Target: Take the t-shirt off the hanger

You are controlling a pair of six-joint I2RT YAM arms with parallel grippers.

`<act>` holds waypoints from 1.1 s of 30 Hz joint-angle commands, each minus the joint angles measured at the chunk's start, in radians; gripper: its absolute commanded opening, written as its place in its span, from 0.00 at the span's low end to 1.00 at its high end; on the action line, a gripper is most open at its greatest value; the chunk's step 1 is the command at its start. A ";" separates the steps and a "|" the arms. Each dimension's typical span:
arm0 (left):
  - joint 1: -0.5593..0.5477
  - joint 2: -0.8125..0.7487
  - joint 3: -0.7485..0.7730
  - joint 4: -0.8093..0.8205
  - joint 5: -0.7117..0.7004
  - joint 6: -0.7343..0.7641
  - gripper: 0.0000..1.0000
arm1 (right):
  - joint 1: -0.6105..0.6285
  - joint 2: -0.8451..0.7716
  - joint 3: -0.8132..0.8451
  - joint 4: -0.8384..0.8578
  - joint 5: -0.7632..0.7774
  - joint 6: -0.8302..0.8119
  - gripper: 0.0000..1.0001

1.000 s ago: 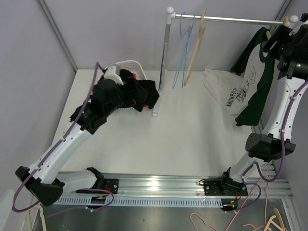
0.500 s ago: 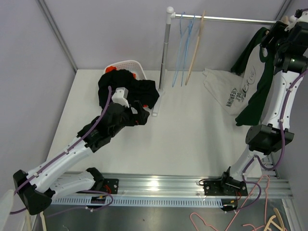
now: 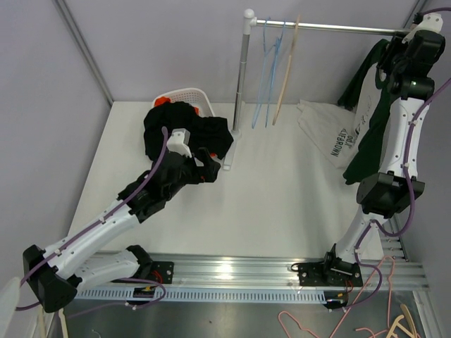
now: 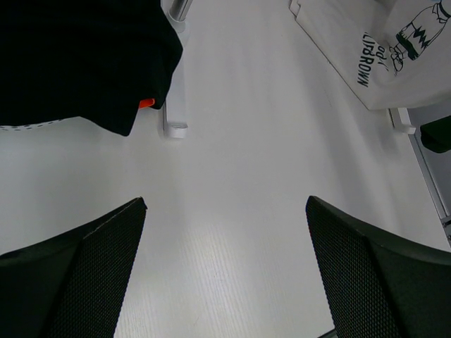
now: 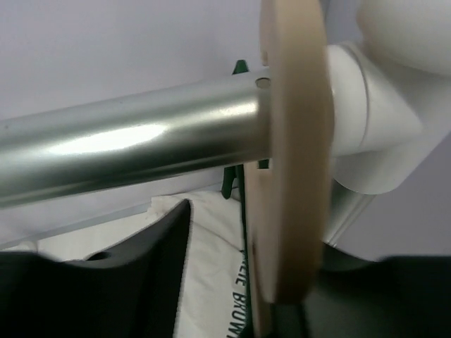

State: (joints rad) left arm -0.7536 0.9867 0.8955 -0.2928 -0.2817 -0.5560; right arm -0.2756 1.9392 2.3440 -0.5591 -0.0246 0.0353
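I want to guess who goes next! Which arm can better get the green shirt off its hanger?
Right, probably. The right gripper is up at the rail, jaws either side of the wooden hanger holding the green t-shirt. The left gripper hangs open low by the basket, far away.

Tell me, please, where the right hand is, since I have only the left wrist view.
Observer: The right hand is up at the right end of the rail, where the green t-shirt hangs.
Operator: Is it gripping the hanger?
Observer: Not clearly. Its wrist view shows the wooden hanger between its fingers, with a gap on one side.
Operator: Is the shirt off the hanger?
Observer: No, it hangs from the rail end, draped down beside the right arm.
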 commanded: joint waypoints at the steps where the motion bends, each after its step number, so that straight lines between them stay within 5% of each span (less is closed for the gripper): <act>1: -0.007 0.003 -0.006 0.053 -0.005 0.022 1.00 | 0.006 0.007 0.044 0.074 0.060 -0.032 0.43; 4: -0.007 0.001 -0.012 0.058 0.001 0.021 0.99 | 0.003 0.007 0.047 0.083 0.090 -0.031 0.24; 5: -0.007 0.001 -0.015 0.058 0.001 0.021 0.99 | 0.001 0.006 0.043 0.090 0.089 -0.032 0.01; 19: -0.041 -0.042 0.005 0.031 -0.042 0.042 1.00 | 0.088 -0.049 0.153 0.085 -0.067 -0.060 0.00; 26: -0.061 -0.085 0.017 0.012 -0.079 0.059 0.99 | 0.098 -0.147 0.118 0.050 -0.115 -0.008 0.00; 33: -0.079 -0.089 0.011 0.009 -0.086 0.061 0.99 | 0.122 -0.229 -0.095 0.116 -0.164 0.054 0.00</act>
State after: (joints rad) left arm -0.8185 0.9131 0.8864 -0.2974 -0.3412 -0.5167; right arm -0.1677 1.7786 2.2505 -0.6083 -0.1356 0.0471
